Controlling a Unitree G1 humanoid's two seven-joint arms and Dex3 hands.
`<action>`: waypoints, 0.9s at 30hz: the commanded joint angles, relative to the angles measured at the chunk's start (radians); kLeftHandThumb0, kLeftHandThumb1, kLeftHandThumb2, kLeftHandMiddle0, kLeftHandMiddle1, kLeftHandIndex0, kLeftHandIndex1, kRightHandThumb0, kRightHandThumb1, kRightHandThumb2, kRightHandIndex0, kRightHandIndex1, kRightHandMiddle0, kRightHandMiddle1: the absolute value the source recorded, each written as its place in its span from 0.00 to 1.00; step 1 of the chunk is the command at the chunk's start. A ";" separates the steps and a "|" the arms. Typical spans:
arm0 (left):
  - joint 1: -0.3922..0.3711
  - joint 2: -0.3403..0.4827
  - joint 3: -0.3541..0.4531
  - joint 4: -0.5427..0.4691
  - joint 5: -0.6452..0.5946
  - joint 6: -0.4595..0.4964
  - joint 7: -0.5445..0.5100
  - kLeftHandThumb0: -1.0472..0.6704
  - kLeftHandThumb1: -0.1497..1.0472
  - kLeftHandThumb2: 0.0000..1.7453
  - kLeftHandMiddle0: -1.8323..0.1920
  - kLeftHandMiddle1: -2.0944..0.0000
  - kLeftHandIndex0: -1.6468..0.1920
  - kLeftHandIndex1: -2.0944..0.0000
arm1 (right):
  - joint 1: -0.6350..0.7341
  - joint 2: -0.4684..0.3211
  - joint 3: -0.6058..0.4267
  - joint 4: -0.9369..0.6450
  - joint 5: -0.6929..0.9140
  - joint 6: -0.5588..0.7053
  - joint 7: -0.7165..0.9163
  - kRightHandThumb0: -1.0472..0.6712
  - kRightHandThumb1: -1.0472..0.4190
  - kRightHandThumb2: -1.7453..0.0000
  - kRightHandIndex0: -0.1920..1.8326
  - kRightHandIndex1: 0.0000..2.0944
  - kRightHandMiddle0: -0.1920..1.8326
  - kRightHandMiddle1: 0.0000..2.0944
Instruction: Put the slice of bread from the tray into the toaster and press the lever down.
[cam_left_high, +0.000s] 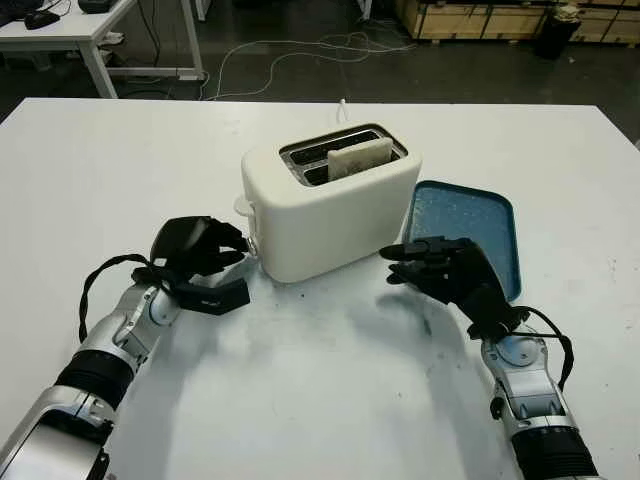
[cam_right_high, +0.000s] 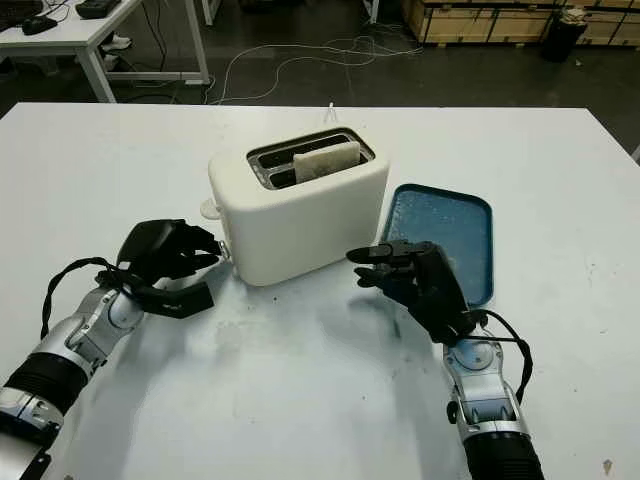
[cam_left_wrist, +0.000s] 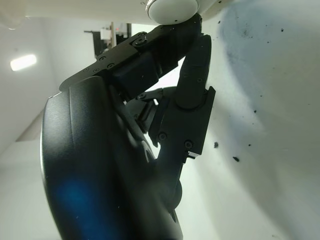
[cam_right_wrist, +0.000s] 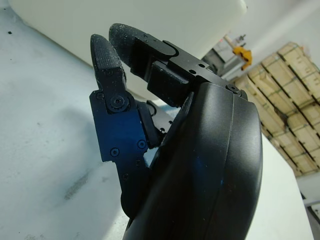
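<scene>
A white toaster (cam_left_high: 335, 215) stands mid-table with a pale slice of bread (cam_left_high: 358, 156) upright in its nearer slot, its top showing above the rim. The toaster's white lever tab (cam_left_high: 242, 206) juts from its left end. My left hand (cam_left_high: 243, 265) is at that end, just below the tab, nearly closed, holding nothing. In the left wrist view its fingertips (cam_left_wrist: 192, 35) touch a round white knob (cam_left_wrist: 172, 7). My right hand (cam_left_high: 395, 265) hovers open off the toaster's right front corner, beside the blue tray (cam_left_high: 480, 215), which holds nothing.
The toaster's white cord (cam_left_high: 343, 108) runs back toward the far table edge. Beyond the table are a dark floor with cables (cam_left_high: 290, 55), another white table (cam_left_high: 70, 30) at the back left and wooden pallets (cam_left_high: 480, 18) at the back right.
</scene>
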 joint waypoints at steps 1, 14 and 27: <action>0.024 -0.032 -0.023 -0.091 -0.017 -0.021 -0.076 0.47 0.89 0.09 0.52 0.37 0.25 0.99 | -0.004 -0.001 -0.001 -0.004 0.002 0.000 0.000 0.33 0.11 1.00 0.66 0.25 0.69 0.00; -0.015 0.309 0.286 -0.530 -0.167 0.185 -0.536 0.46 0.86 0.01 0.48 0.39 0.24 0.99 | -0.003 0.000 -0.001 0.000 0.009 -0.003 0.007 0.33 0.11 1.00 0.67 0.25 0.69 0.00; -0.279 0.396 0.212 -0.277 -0.138 -0.021 -0.696 0.45 0.79 0.00 0.39 0.54 0.21 0.99 | -0.008 -0.008 0.001 0.007 0.005 -0.027 0.014 0.32 0.11 1.00 0.66 0.25 0.69 0.00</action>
